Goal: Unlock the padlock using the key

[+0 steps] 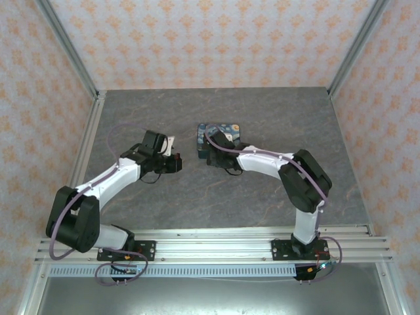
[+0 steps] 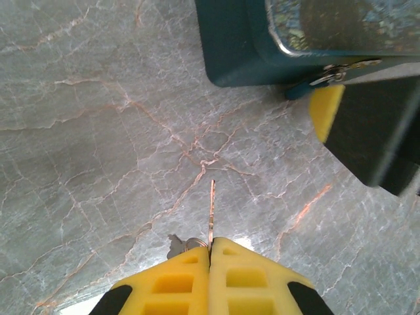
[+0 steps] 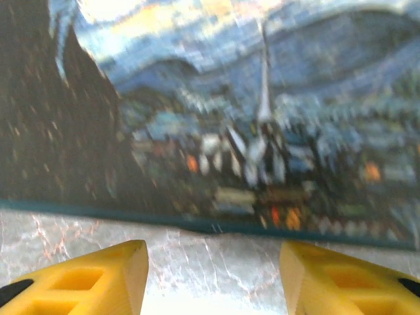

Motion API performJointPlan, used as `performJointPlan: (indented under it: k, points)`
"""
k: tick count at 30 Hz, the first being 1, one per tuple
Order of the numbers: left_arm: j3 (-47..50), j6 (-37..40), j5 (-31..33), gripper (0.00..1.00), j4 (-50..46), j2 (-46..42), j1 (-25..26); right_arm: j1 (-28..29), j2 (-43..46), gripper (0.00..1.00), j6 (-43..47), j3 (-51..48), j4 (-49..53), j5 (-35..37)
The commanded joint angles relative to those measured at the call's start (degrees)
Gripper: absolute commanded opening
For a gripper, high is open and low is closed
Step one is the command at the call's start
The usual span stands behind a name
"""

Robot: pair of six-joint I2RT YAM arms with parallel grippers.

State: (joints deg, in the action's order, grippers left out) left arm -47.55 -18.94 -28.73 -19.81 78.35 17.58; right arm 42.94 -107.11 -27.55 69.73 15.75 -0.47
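Between tight left jaws, key (image 2: 212,210); right jaws apart

I see the key (image 2: 212,210) — a thin dull-metal sliver — pinched edge-on between the left fingers (image 2: 252,279), pointing forward; the teal padlock (image 2: 300,90) lies ahead-right of them.

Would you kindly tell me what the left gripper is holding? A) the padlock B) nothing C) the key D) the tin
C: the thin metal key sticks out from between the shut yellow fingers of the left gripper.
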Motion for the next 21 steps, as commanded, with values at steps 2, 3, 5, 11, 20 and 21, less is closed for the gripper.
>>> performJointPlan:
  k: [2,3,5,11,20,21]
  points:
    - [1.0,1.7,-0.2,0.00,1.3,-2.4,-0.2,-0.2,-3.4,0.54,1.4,3.6,0.7,3.5]
    - [1.2,1.8,0.0,0.00,1.3,-2.6,-0.2,-0.1,-4.0,0.53,1.5,4.2,0.9,3.6]
    - [1.7,2.0,0.2,0.00,1.3,-3.0,-0.2,-0.2,-5.1,0.52,1.7,5.3,1.5,3.6]
    - [3.3,1.6,1.0,0.00,1.8,-4.7,-0.2,-0.8,-6.6,0.48,2.3,7.0,2.8,3.1]
    - [6.4,0.0,1.7,0.00,2.4,-7.6,-0.2,-2.7,-6.6,0.43,1.9,6.2,2.9,1.8]
    - [6.7,-0.2,1.7,0.00,2.3,-8.0,-0.2,-2.8,-6.6,0.43,1.9,6.1,2.8,1.7]
